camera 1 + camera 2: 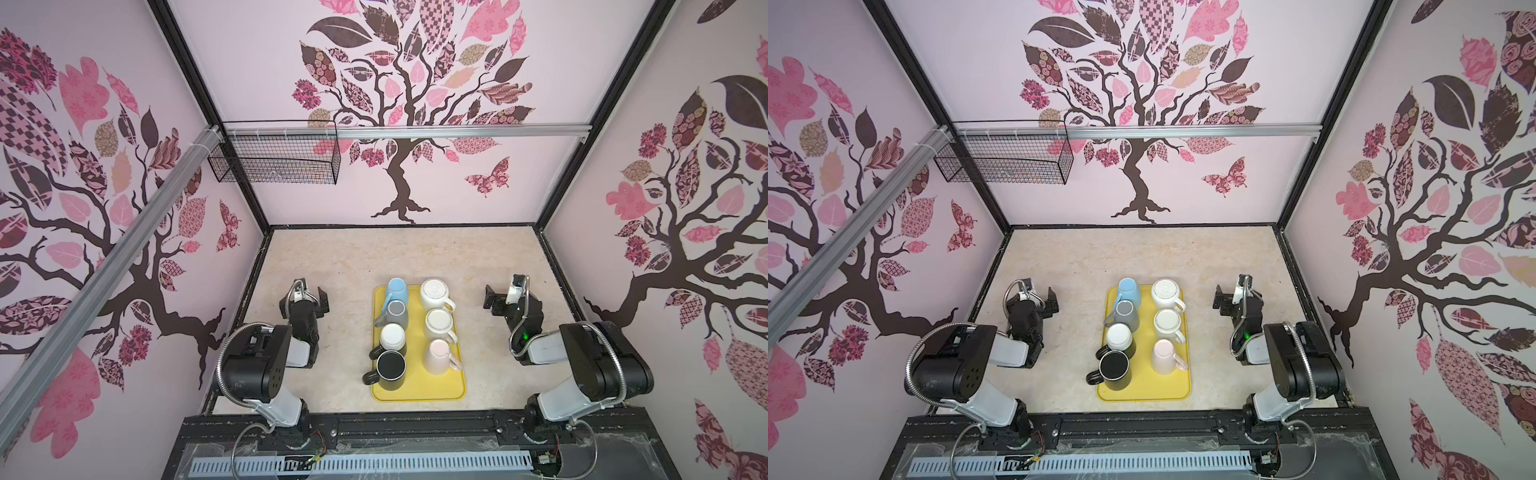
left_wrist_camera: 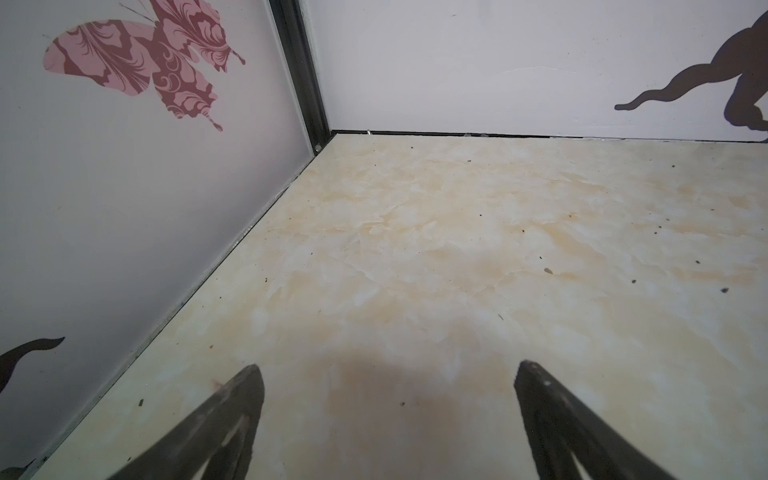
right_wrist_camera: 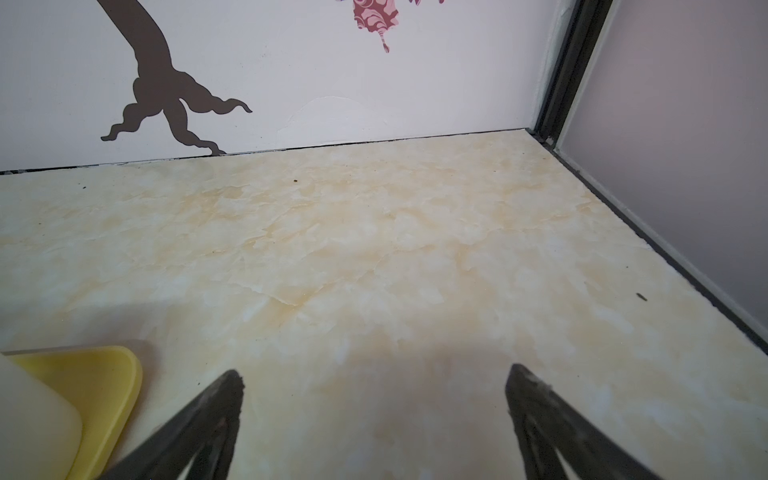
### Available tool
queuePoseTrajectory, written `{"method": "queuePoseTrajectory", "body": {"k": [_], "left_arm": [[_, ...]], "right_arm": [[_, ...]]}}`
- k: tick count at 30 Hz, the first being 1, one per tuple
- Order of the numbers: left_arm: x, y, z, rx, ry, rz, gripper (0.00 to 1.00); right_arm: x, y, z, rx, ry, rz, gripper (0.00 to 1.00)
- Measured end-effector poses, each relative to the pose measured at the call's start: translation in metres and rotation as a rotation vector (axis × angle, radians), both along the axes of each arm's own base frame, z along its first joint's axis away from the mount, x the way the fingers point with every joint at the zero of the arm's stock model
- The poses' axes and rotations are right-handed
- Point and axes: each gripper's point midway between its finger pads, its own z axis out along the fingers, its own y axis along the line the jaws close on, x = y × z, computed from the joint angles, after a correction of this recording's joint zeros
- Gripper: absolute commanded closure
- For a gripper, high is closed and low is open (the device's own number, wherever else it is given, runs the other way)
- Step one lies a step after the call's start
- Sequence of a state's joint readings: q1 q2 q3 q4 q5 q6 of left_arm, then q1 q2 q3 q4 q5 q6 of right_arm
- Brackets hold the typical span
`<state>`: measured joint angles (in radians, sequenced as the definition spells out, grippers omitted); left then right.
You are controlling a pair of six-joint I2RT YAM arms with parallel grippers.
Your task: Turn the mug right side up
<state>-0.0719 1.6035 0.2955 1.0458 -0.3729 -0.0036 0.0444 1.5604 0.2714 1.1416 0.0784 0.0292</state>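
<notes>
Under and ahead of the left gripper's (image 2: 390,370) jaws the table (image 2: 415,249) looks like a smooth marble-print sheet, cream with a faint sheen and flecked with dark crumbs. The fingers (image 2: 232,415) look like dark matt plastic, scuffed and rough at the tips. Just inward of the right gripper's (image 3: 374,374) jaws the yellow tray (image 3: 108,374) looks like smooth, softly glossy plastic. Between the two pairs of jaws, the black mug (image 1: 390,368) and the pink mug (image 1: 438,356) look like glazed ceramic. High beyond the jaws, the wire basket (image 1: 274,160) is black metal mesh and the rail (image 1: 415,132) is pale brushed metal.
</notes>
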Motion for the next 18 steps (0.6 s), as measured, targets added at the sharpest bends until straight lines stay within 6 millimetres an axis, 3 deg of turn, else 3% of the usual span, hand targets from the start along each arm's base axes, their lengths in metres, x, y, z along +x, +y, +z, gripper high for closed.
{"method": "queuePoseTrajectory", "body": {"k": [18], "left_arm": [[0.0006, -0.0001, -0.0005, 0.000, 0.004, -0.001, 0.03]], "right_arm": [[0.0002, 0.0000, 0.0007, 0.000, -0.003, 0.000, 0.00]]}}
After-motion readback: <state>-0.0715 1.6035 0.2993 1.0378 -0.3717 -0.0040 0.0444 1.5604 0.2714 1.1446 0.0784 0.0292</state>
